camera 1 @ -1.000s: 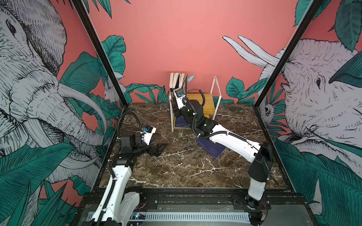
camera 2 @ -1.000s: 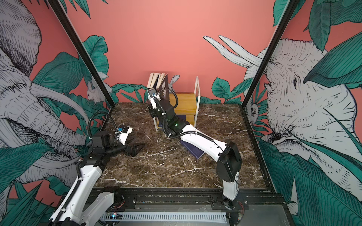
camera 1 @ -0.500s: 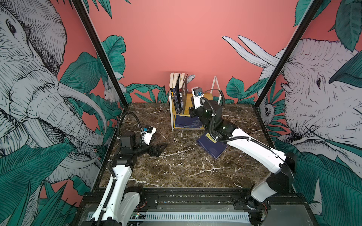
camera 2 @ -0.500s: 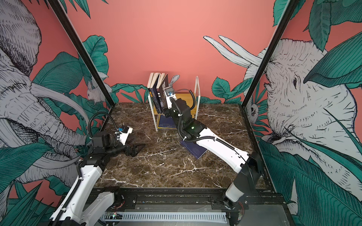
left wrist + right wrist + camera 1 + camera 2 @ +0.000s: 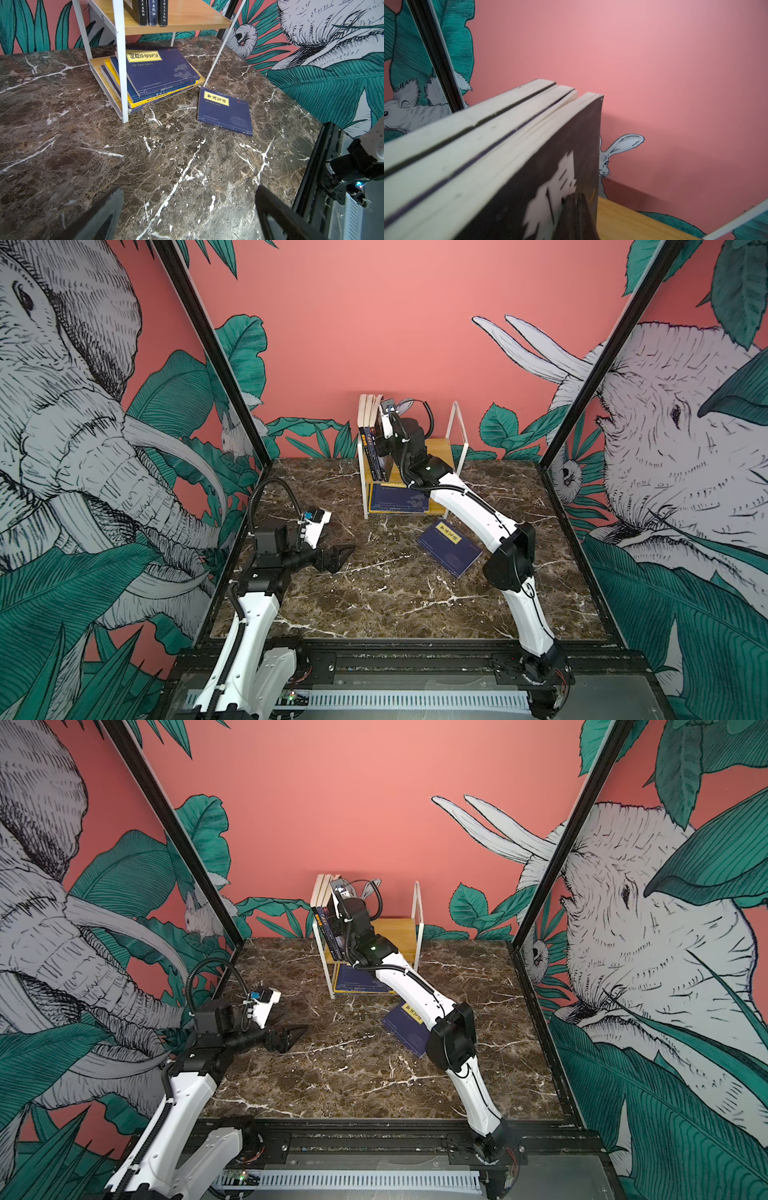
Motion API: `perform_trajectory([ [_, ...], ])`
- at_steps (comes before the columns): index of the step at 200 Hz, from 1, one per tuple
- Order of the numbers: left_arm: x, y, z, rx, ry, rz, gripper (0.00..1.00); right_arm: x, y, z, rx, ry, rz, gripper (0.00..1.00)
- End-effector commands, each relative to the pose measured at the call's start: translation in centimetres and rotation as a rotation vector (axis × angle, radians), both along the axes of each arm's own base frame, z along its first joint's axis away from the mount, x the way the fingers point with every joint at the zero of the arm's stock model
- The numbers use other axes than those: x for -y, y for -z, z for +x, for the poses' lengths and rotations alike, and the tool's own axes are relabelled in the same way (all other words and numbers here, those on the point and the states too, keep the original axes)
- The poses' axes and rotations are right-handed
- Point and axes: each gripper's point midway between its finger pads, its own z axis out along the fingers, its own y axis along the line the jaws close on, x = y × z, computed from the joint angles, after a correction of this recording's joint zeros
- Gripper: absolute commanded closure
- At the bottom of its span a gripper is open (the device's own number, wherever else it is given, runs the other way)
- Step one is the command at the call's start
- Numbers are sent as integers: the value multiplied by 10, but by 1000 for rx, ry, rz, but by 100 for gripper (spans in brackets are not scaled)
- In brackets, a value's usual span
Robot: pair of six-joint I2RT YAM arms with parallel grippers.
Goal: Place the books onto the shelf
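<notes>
Three books [image 5: 370, 423] [image 5: 324, 894] [image 5: 152, 12] stand upright at the left end of the shelf's top board [image 5: 440, 448] [image 5: 399, 928]. The outermost is dark with big white characters [image 5: 550, 166]. My right gripper [image 5: 576, 200] [image 5: 381, 444] is shut, with its closed fingertips against that book's cover. Several more books lie stacked on the lower board [image 5: 395, 499] [image 5: 158, 70]. One navy book with a yellow label [image 5: 451, 547] [image 5: 405, 1021] [image 5: 224, 110] lies flat on the table in front of the shelf. My left gripper [image 5: 343, 558] [image 5: 189, 190] hovers open and empty over the table at the left.
The marble table [image 5: 395, 605] is closed in by painted walls and black corner posts [image 5: 216, 364]. The right arm's elbow [image 5: 509, 556] hangs just right of the loose book. The shelf's white frame loop [image 5: 456, 423] rises at its right end.
My right gripper shut, swung out to the right of the upright books, then came back left against the outermost book. The left arm stayed still.
</notes>
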Motion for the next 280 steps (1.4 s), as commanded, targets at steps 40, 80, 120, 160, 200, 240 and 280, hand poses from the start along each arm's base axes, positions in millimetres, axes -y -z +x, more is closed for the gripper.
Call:
perform_trajectory([
  [40,0,0,-3,-6,-3,-7,0,1,-43,-18,77,-59,35,100],
  [80,1,0,-2,-6,-1,-22,1,25,-61,-38,107,-31,11,100],
  [120,1,-1,-3,-12,-3,-26,0,58,-65,-64,118,6,5,99],
  [160,7,-3,-2,-51,4,-69,0,92,-59,-93,56,44,14,95],
  [200,26,1,-3,-149,42,-161,0,150,-17,-144,-78,98,21,75],
  [240,45,20,10,-343,3,-325,1,211,64,-178,-244,188,-7,50],
  [280,67,48,12,-474,-43,-395,1,256,145,-192,-445,224,31,38],
])
